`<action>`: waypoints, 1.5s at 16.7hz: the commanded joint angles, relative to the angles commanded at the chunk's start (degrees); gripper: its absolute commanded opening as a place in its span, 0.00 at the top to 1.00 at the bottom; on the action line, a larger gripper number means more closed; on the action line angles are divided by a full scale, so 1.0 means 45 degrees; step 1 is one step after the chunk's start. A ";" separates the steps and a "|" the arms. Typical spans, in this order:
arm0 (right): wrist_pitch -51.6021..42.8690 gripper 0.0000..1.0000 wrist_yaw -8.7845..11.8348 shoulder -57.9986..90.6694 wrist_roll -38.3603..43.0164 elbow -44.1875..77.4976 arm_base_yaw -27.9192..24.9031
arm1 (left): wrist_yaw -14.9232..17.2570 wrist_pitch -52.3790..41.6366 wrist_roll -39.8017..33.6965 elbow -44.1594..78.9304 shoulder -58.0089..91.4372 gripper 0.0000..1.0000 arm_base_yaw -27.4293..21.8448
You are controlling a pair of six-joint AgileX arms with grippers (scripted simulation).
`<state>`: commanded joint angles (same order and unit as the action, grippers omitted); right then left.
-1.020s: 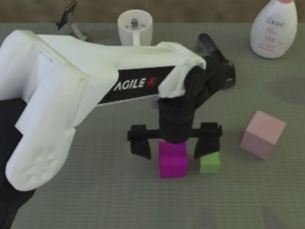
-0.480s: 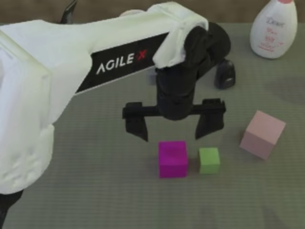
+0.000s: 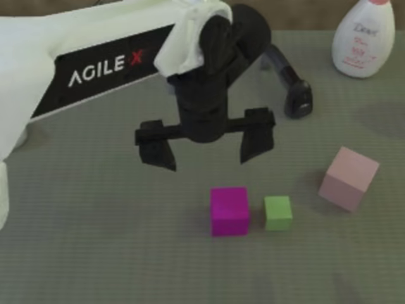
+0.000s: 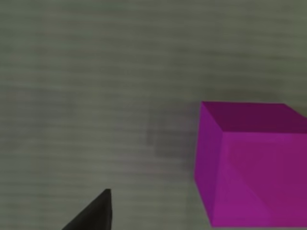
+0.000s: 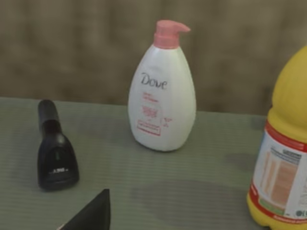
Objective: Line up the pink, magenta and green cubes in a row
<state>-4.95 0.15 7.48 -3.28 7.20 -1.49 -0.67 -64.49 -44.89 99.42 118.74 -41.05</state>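
My left claw (image 3: 205, 144) hangs open and empty, magenta cube (image 3: 229, 211) just below it, green cube (image 3: 278, 213) beside that. Pink cube (image 3: 348, 178) sits apart right; it should go in line, square to the green one.

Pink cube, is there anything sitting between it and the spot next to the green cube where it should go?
Nothing visible does. The pink cube stands apart on the table, right of the green cube, with only bare tabletop between them.
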 joint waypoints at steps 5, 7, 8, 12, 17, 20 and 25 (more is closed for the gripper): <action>-0.2554 0.00 -0.0028 0.4454 -0.1624 0.3591 -0.0637 | -0.0059 0.2525 0.1344 -0.4195 -0.4668 0.00 0.1926; -0.3853 0.00 -0.0042 0.6906 -0.2424 0.5305 -0.0950 | -0.0057 0.3774 0.2149 -0.6312 -0.7013 0.00 0.2827; -0.4484 0.00 -0.0047 0.8114 -0.2809 0.6118 -0.1102 | -0.0053 0.4429 0.2591 -0.7421 -0.8252 0.00 0.3291; -0.7235 0.00 -0.0050 1.3453 -0.4472 0.9593 -0.1772 | -0.0024 0.7172 0.4530 -1.1983 -1.3478 0.00 0.5178; -1.0195 0.00 -0.0036 1.8950 -0.6306 1.3483 -0.2522 | 0.0023 1.0553 0.7042 -1.7182 -1.9884 0.00 0.7331; -1.1488 0.00 -0.0032 2.1232 -0.7168 1.5407 -0.2878 | 0.0062 1.2288 0.8374 -1.9597 -2.3090 0.00 0.8330; -1.2652 0.00 -0.0048 2.3489 -0.8022 1.7427 -0.3226 | 0.0138 1.4140 0.9824 -2.1884 -2.6117 0.00 0.9285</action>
<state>-61.89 -0.07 113.18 -39.37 85.62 -16.01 -0.05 -0.86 -0.68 0.95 1.21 0.74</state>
